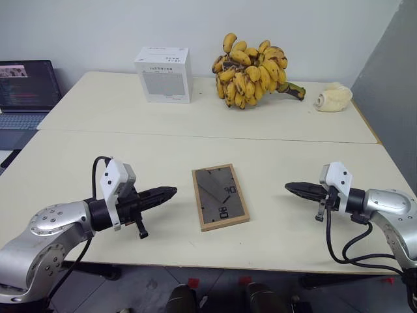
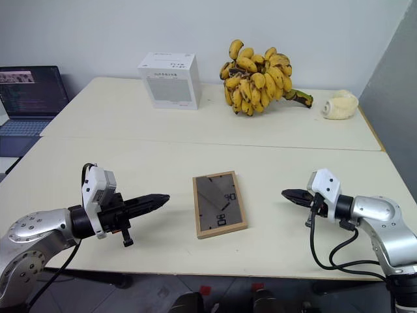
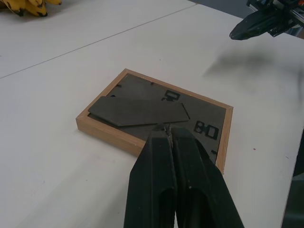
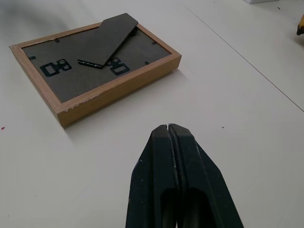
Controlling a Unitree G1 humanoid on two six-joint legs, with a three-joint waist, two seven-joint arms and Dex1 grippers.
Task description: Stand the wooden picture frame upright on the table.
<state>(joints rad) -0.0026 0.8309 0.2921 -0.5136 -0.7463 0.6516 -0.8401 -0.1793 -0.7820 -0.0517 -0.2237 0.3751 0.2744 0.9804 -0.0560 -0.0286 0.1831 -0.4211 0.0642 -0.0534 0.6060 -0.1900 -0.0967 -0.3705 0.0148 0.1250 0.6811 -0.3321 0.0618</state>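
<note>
Cream table [image 1: 287, 238] spans the whole foreground, near edge bare; both arms hover low over it, tips aimed inward at each other; left gripper [image 1: 171, 192] pinched tight, empty; right gripper [image 1: 289, 187] likewise closed on nothing; wooden picture frame [image 1: 220, 197] lies flat between them, face down, dark grey back panel up with the stand folded against it; long axis runs near-to-far, slightly skewed, so each gripper faces a long side edge; left tip sits just beside the frame, right tip further off, so left looks like the nearer arm for a first touch; light-wood rim looks thin and low, likely awkward to pinch from flat; further back: white box [image 1: 163, 74], bananas [image 1: 252, 70], laptop [image 1: 25, 91] at far left.
</note>
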